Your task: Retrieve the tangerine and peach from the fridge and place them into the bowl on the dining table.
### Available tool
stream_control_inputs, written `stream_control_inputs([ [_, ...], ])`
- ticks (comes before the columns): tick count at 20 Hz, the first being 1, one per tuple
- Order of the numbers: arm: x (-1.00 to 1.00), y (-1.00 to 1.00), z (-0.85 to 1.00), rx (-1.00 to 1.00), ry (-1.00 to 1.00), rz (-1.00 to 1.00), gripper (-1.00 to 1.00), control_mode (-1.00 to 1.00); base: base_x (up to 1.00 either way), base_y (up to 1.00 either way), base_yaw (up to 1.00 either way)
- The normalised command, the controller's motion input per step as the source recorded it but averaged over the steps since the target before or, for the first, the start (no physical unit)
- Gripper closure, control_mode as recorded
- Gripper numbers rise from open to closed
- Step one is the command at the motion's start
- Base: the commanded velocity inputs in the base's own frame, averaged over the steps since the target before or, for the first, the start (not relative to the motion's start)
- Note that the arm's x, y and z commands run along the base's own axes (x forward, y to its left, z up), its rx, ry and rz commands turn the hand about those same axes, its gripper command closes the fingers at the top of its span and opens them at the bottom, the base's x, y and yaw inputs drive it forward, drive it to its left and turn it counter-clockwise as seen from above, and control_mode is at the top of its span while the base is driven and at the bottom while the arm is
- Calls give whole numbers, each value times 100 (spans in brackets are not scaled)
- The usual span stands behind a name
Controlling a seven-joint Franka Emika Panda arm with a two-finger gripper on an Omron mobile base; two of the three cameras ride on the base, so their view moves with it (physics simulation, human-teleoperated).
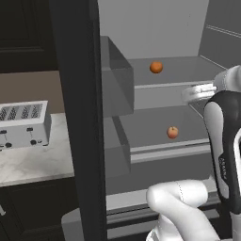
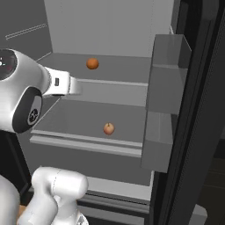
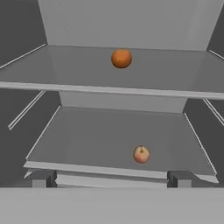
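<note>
The black fridge (image 1: pixel 77 117) stands open, showing its light grey shelves. On the upper shelf lies the plain orange tangerine (image 1: pixel 156 67) (image 2: pixel 92 63) (image 3: pixel 121 58). The pinkish peach (image 1: pixel 172 132) (image 2: pixel 109 128) (image 3: pixel 141 154) rests on the lower shelf, near its front edge. My gripper (image 3: pixel 111 179) is open, its two dark fingertips (image 3: pixel 41 178) set wide apart with nothing between them. It hovers in front of the shelves, roughly between their heights, well short of both fruits. The bowl and the dining table are out of view.
Grey door bins (image 1: pixel 115 80) (image 2: pixel 169 70) jut from the open fridge doors on both sides. Left of the fridge, a silver toaster (image 1: pixel 23 124) sits on a marble wall counter (image 1: pixel 33 162) over dark cabinets. My own arm (image 1: pixel 226 141) fills the space before the fridge.
</note>
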Motion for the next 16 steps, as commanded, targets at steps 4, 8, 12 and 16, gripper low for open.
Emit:
stream_control_inputs([
  [4, 67, 0, 1, 9, 0, 0, -100, -100, 0, 0, 0],
  [8, 74, 0, 0, 8, 0, 0, -100, -100, 0, 0, 0],
  [12, 69, 0, 0, 3, 0, -1, -100, -100, 0, 0, 0],
  [16, 56, 0, 0, 0, 4, -5, -100, -100, 0, 0, 0],
])
